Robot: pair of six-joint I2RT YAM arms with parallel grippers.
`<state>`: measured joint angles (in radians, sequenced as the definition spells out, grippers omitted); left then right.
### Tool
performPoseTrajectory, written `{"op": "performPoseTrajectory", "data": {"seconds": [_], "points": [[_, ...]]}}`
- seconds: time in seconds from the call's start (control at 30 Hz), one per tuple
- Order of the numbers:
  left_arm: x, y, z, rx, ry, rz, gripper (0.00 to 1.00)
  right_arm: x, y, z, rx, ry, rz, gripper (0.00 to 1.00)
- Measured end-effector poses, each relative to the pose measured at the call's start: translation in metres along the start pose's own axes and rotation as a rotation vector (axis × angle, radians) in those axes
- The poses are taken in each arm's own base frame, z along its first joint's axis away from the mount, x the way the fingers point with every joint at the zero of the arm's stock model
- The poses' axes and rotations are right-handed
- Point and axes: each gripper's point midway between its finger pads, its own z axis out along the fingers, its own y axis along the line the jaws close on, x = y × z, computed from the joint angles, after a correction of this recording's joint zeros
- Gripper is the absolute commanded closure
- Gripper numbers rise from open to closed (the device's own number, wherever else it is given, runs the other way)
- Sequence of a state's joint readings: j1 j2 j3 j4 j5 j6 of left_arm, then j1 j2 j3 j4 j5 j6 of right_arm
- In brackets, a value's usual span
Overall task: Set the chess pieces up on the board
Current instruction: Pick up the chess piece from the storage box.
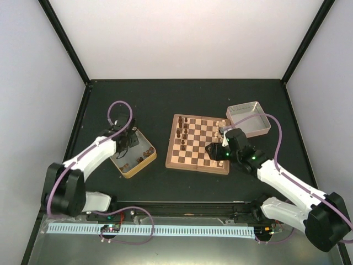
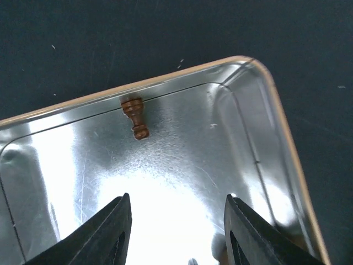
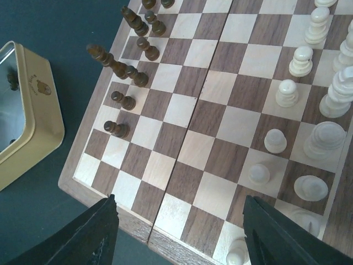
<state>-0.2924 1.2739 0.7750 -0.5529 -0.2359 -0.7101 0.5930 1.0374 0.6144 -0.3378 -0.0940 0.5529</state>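
The board point(image 1: 199, 144) lies mid-table. Several dark brown chess pieces point(image 1: 183, 131) stand along its left side, also in the right wrist view point(image 3: 128, 70). Pale pieces stand on its right side. My left gripper point(image 2: 177, 223) is open and empty, above the gold tin point(image 1: 133, 153). One dark piece point(image 2: 135, 117) lies on its side against the tin's far wall, ahead of the fingertips. A few more dark pieces point(image 1: 144, 149) lie in the tin. My right gripper point(image 3: 181, 232) is open and empty above the board's near edge.
A silver tin point(image 1: 249, 118) stands at the board's back right corner. The gold tin's corner shows in the right wrist view point(image 3: 27, 110), left of the board. Cream pieces point(image 3: 309, 138) crowd the board's right side. Black frame posts rise at the table's back corners.
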Motion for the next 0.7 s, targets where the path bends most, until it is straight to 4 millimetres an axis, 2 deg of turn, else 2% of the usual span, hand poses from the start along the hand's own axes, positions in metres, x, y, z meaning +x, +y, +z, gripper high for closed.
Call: {"op": "performPoseTrajectory", "data": {"seconds": [0.13, 0.23, 0.4, 0.53, 0.7], "points": [[0.002, 0.005, 0.028, -0.066, 0.076, -0.005, 0.53, -0.001, 0.002, -0.007, -0.014, -0.019, -0.013, 0.39], [-0.003, 0.006, 0.041, -0.088, 0.095, -0.017, 0.54, -0.005, 0.004, -0.012, -0.025, -0.040, -0.028, 0.39], [-0.011, 0.013, 0.057, -0.119, 0.106, -0.048, 0.57, -0.006, 0.006, -0.017, -0.031, -0.052, -0.050, 0.40], [-0.008, 0.025, 0.070, -0.150, 0.138, -0.072, 0.59, -0.004, 0.005, -0.017, -0.025, -0.044, -0.062, 0.41], [-0.007, 0.029, 0.076, -0.154, 0.151, -0.086, 0.67, -0.002, 0.003, -0.015, -0.019, -0.031, -0.060, 0.43]]}}
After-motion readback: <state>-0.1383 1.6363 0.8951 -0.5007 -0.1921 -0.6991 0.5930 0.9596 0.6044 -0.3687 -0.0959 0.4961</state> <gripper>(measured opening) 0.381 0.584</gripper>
